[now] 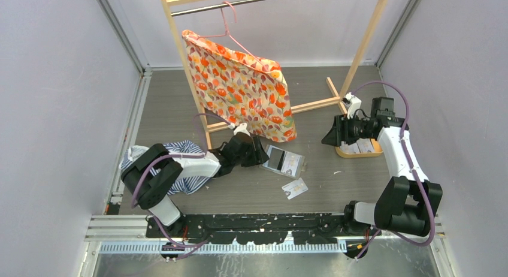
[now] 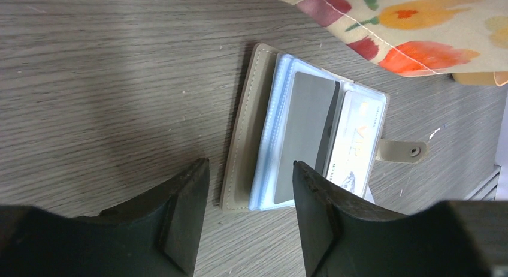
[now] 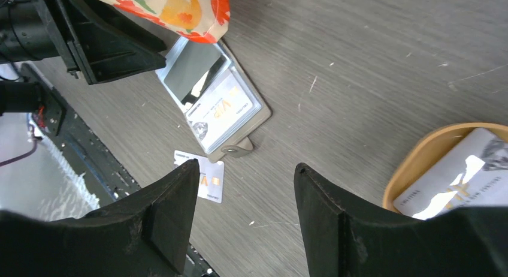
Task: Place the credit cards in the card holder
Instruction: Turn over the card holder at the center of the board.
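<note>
Pincers first: my left pincer (image 2: 250, 166) stands about half open with nothing held. Its two dark fingers (image 2: 186, 211) hang over the near end of the card holder (image 2: 242, 139), and I cannot tell whether they touch it. My right pincer (image 3: 245, 167) is wide open and empty, raised over the table (image 3: 359, 67) on the right, just beside the wooden tray (image 3: 413, 163).

The card holder lies open and flat at the middle of the table, its snap tab pointing right. A black card (image 2: 305, 133) sits in one clear sleeve, and a white card (image 2: 353, 151) in the sleeve to its right. A loose white card (image 1: 295, 187) lies on the table just near of the holder, apart from it. Another pale card (image 3: 455, 181) rests in the tray. The hem of a flowered cloth (image 1: 239, 85) hangs over the holder's far edge.
</note>
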